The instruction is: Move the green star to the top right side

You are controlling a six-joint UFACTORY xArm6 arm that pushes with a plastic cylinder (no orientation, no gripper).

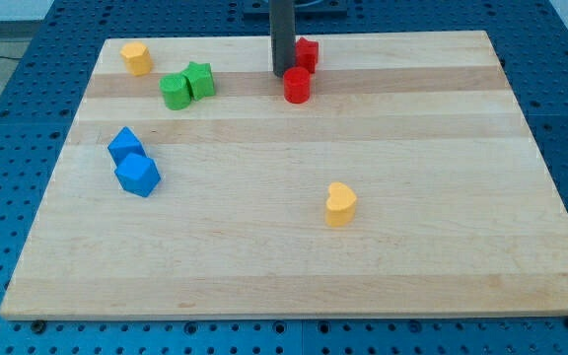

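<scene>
Two green blocks sit touching at the view's upper left. The right one (201,79) looks like the green star; the left one (176,91) is rounder. My rod comes down from the view's top, and my tip (283,74) rests just left of two red blocks: a red cylinder (297,86) and a red block (307,52) behind it. The tip is about 80 pixels to the right of the green star and not touching it.
A yellow block (136,57) lies at the top left corner of the wooden board (442,247). Two blue blocks (124,145) (137,176) touch at the left. A yellow heart (340,204) lies right of centre. Blue pegboard surrounds the board.
</scene>
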